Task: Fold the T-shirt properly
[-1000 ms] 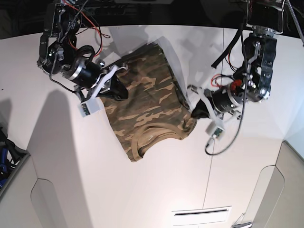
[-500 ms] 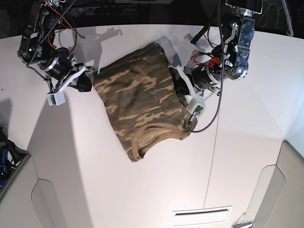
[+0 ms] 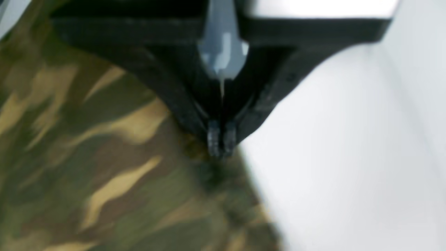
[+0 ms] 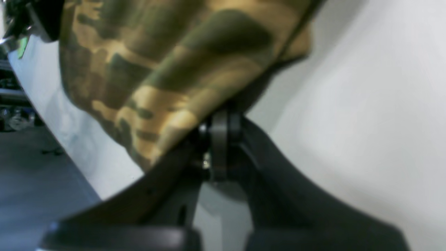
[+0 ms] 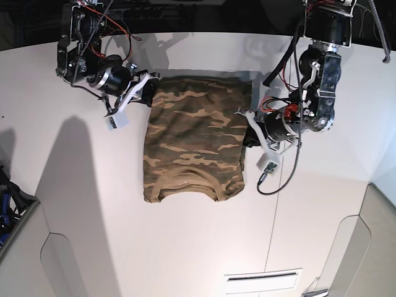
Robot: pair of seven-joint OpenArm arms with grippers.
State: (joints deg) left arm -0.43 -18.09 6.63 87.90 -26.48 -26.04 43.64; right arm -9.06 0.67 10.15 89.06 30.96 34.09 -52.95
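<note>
The camouflage T-shirt [image 5: 198, 139] lies on the white table [image 5: 93, 185] as a squared rectangle, its tan collar [image 5: 185, 180] toward the near edge. My right gripper [image 5: 148, 96] is at the shirt's far left corner. In the right wrist view the gripper [image 4: 219, 122] is shut on the cloth [image 4: 156, 62], which drapes over its fingers. My left gripper [image 5: 249, 132] is at the shirt's right edge. The blurred left wrist view shows that gripper [image 3: 221, 139] shut, pinching the hem of the T-shirt [image 3: 104, 157].
A seam [image 5: 278, 198] runs down the table to the right of the shirt, with a slot [image 5: 263, 276] near the front. The table's cut-out edges lie at the lower left [image 5: 43, 235] and lower right [image 5: 346, 229]. Cables [image 5: 272, 179] hang from the left arm.
The shirt has swung from a skewed lie to a square one. The right gripper moved rightward along the far edge; the left gripper moved slightly toward the near side, both holding cloth.
</note>
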